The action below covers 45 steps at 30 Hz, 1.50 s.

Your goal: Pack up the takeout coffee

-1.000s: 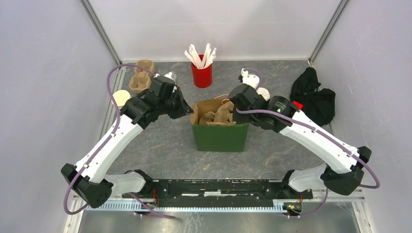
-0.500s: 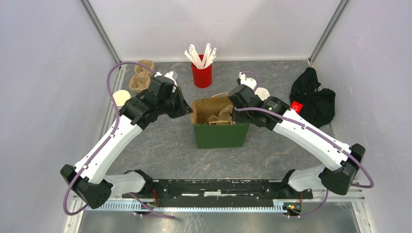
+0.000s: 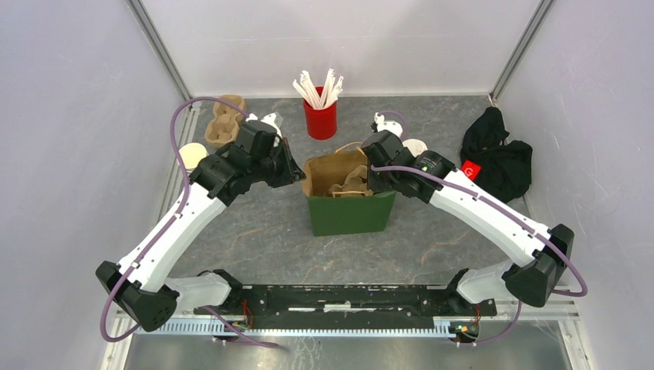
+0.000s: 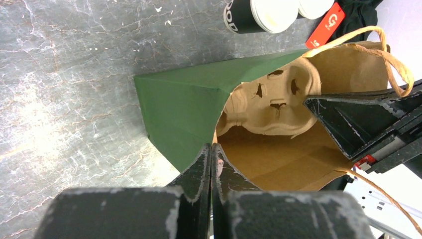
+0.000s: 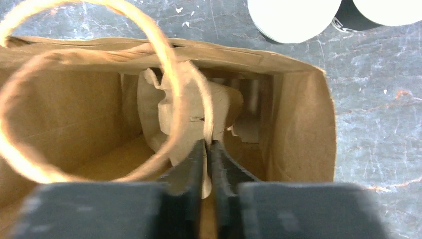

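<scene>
We count two cups at upper right, well apart from our left gripper, pinched shut on the one bag; our right gripper pinches a tray inside it.

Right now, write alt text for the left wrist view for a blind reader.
The shut left gripper pinches the rim of an open green paper bag holding a brown moulded-pulp cup carrier. Beyond, two white-lidded black paper cups stand on the grey table.
</scene>
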### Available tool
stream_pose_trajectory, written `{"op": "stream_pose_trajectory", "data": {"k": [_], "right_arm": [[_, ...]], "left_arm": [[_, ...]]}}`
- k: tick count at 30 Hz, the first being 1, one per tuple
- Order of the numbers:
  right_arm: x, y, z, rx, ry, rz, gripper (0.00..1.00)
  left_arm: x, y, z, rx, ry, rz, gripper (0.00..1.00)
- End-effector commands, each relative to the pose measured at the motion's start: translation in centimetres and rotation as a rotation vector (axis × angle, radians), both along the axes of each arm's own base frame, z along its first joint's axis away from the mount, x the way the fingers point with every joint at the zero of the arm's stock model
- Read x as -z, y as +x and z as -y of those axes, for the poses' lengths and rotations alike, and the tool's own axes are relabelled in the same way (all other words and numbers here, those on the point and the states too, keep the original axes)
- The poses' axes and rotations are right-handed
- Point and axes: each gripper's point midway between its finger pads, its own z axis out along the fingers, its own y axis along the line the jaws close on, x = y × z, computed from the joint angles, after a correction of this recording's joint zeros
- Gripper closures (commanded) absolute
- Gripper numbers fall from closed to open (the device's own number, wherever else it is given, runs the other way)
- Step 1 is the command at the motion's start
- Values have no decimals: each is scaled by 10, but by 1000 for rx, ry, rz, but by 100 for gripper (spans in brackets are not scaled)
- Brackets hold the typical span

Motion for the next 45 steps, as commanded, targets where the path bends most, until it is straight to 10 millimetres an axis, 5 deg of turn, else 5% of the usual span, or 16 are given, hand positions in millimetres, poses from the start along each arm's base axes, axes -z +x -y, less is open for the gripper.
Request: {"op": "stream_pose_trajectory", "data": {"k": [1,5,10,14,19,24,28,34,36,40,45], "right_arm": [[-14,11,9,38,-25,39,78],[-55,7,16,-29,-37,74,44],[-102,-14,-2,-239,64,104,34],[-124,-20,8,-242,86,164,27],[-115,-8,48,-132,-73,208,17],[-76,9,54,-123,-199,168,16],[-55,15,45,-142,-192,145,27],[-72,15,12,-251,-52,189,90],[-88,14,6,-277,-21,203,99],[-132,10,-4,-303,72,259,100],[-158,3,-14,-305,185,272,100]], "left_arm": [[-9,2,-2,29,10,60,98],[-5,5,-11,-17,49,51,98],[-8,6,-9,-15,44,47,85],[-12,6,-6,-18,30,35,74],[-8,8,-5,-30,38,-1,54],[-3,10,-3,-32,53,-26,55],[-2,12,-2,-31,62,-37,74],[-23,18,-6,-52,74,3,98],[-36,18,-10,-66,75,22,98],[-65,13,-24,-109,74,72,98],[-87,2,-35,-157,39,90,98]]}}
